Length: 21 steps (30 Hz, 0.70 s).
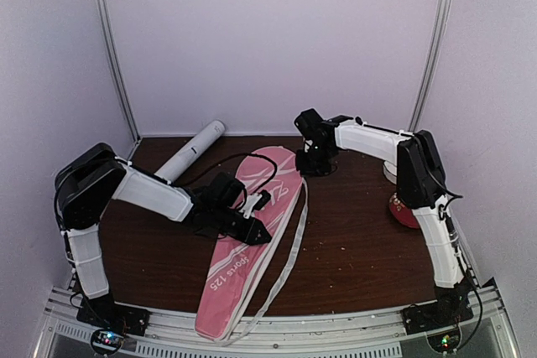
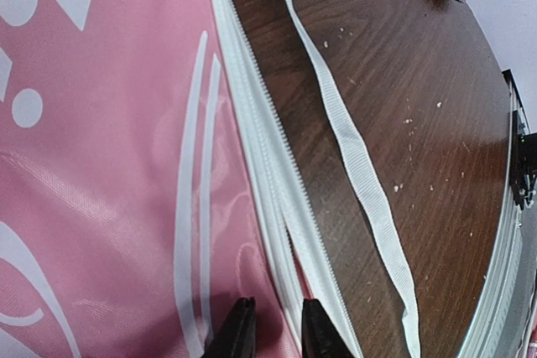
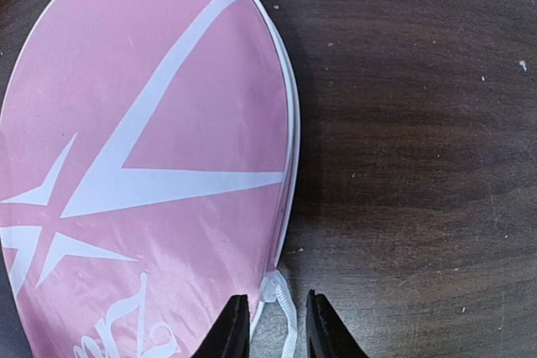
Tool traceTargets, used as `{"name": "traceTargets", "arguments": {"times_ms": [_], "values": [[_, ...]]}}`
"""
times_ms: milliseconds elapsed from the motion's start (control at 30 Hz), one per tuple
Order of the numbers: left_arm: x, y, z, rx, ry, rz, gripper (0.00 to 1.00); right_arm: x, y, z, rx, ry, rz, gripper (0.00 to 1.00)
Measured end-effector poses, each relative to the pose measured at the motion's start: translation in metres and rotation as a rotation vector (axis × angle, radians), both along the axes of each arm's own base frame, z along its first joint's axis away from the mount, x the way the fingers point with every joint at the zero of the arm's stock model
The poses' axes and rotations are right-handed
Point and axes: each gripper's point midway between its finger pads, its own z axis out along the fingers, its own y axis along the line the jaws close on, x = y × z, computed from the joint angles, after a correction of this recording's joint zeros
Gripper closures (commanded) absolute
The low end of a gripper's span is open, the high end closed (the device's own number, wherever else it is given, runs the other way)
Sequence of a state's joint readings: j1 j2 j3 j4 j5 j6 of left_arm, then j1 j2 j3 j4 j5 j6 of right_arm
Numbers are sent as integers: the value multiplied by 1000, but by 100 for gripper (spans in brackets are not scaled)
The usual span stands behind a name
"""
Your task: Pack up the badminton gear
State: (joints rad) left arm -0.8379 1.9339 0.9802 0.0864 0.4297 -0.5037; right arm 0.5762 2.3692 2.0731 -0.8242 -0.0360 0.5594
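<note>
The pink racquet-shaped cover (image 1: 225,291) with white stripes lies diagonally across the table, head end at the back. My left gripper (image 1: 262,234) rests low over its right edge at mid-length; in the left wrist view my left gripper (image 2: 278,334) stands narrowly open astride the white zip edge (image 2: 281,199) of the cover (image 2: 101,165). My right gripper (image 1: 315,165) is at the head's right edge; in the right wrist view my right gripper (image 3: 273,329) is narrowly open around the white strap end (image 3: 281,298) beside the cover (image 3: 151,140). The long white tube (image 1: 191,153) lies at the back left. Racquets and shuttlecocks are not in view.
The cover's loose white strap (image 1: 290,249) trails over the dark wooden table (image 1: 352,241) to the front edge; it also shows in the left wrist view (image 2: 361,157). A small red patterned dish (image 1: 401,209) sits at the right, half hidden by the right arm. White walls enclose the table.
</note>
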Motion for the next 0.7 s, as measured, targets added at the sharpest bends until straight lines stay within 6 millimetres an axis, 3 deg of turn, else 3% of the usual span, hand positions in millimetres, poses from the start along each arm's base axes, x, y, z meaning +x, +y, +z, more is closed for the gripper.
{"name": "traceTargets", "arguments": {"times_ms": [267, 433, 700], "values": [[0, 0, 1, -10, -9, 0, 78, 19, 11, 3, 9, -44, 3, 77], [0, 0, 1, -14, -9, 2, 78, 13, 7, -15, -12, -14, 5, 80], [-1, 0, 1, -16, -3, 3, 79, 11, 6, -17, -5, -27, 9, 87]]}}
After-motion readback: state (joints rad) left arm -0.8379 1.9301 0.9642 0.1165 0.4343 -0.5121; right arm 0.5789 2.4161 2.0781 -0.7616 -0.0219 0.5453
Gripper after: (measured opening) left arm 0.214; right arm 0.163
